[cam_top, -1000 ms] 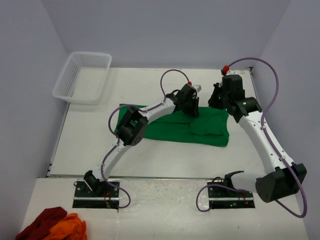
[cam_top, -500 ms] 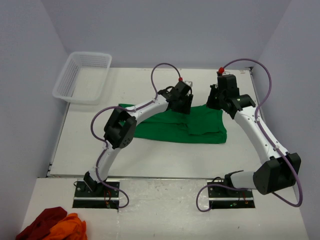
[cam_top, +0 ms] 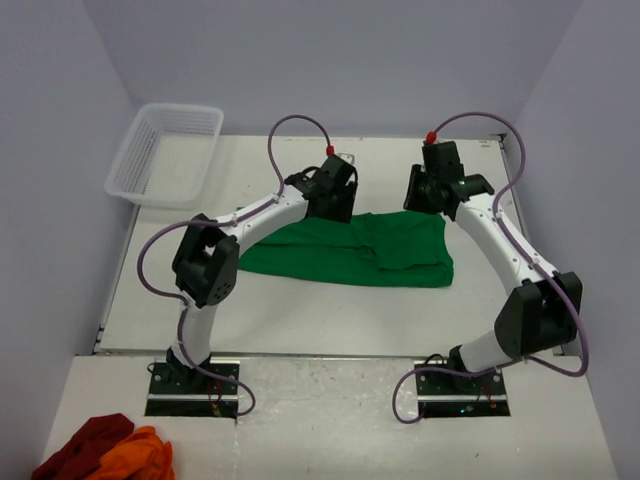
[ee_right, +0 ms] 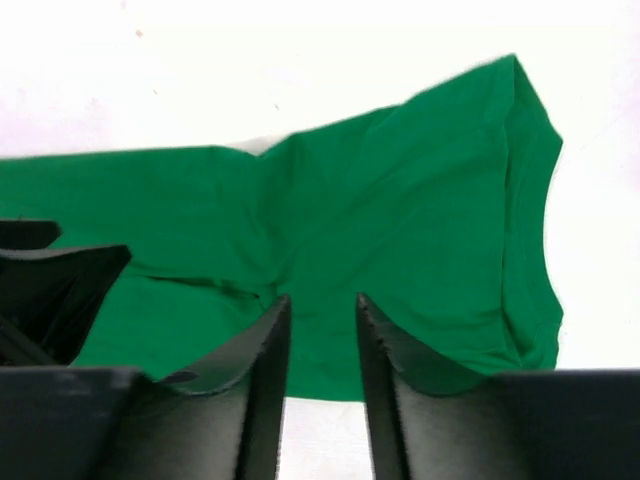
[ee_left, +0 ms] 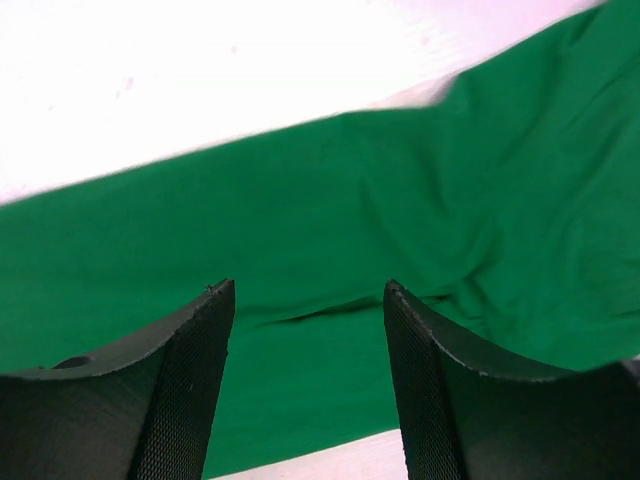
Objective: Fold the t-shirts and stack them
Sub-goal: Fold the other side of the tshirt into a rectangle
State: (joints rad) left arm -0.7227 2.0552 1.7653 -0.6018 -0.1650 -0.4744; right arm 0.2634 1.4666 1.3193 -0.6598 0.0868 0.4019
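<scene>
A green t-shirt (cam_top: 340,255) lies folded into a long band across the middle of the white table (cam_top: 300,320). Just above its far edge hangs my left gripper (cam_top: 335,200), jaws wide open and empty. In the left wrist view the gripper (ee_left: 310,290) looks down on the green cloth (ee_left: 300,200). My right gripper (cam_top: 420,198) hovers over the shirt's far right corner. The right wrist view shows that gripper (ee_right: 320,300) with a narrow gap between its jaws, nothing in it, and the shirt (ee_right: 400,230) spread below.
A white mesh basket (cam_top: 130,160) stands at the table's far left corner. A heap of red and orange clothes (cam_top: 105,450) lies on the near ledge, left of the arm bases. Purple cables loop above both arms.
The left gripper has let go of the green shirt and opened. The left arm rose and drew back toward the far edge, also shifting left, while the right one sank a little. The shirt now lies flatter.
</scene>
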